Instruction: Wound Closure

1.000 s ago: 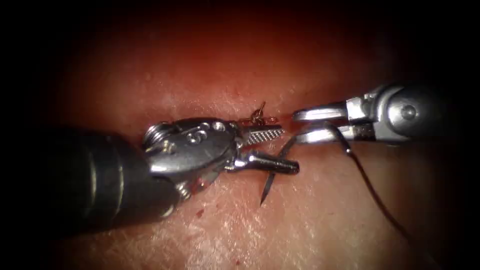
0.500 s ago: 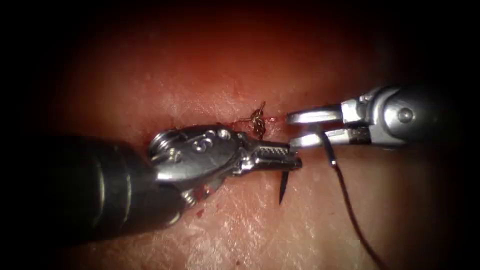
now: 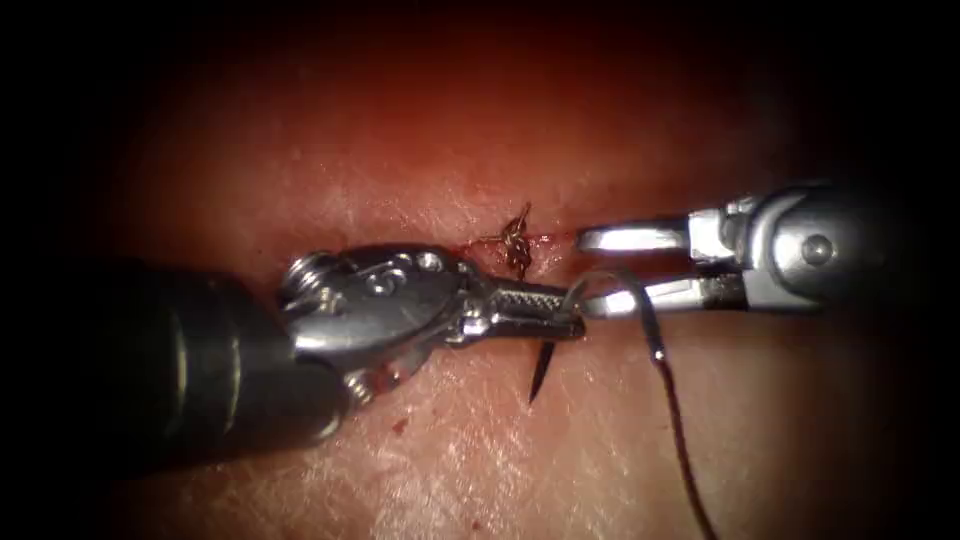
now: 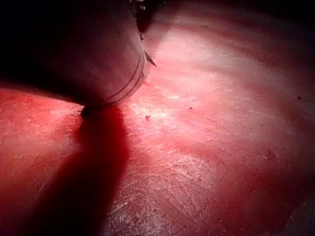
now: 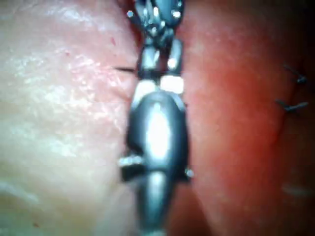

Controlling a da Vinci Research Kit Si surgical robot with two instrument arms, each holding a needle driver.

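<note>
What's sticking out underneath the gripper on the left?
The needle: its pointed end pokes out below the left gripper, whose jaws are shut on it near the tip. The gripper covers the clamped stretch; the curve goes on toward the open right gripper, trailing thread.

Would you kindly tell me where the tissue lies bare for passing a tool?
Bare tissue lies above the knot, and below the left tool. It is crowded where that tool, shut on the needle near its tip, meets the open right tool, thread trailing below.
</note>
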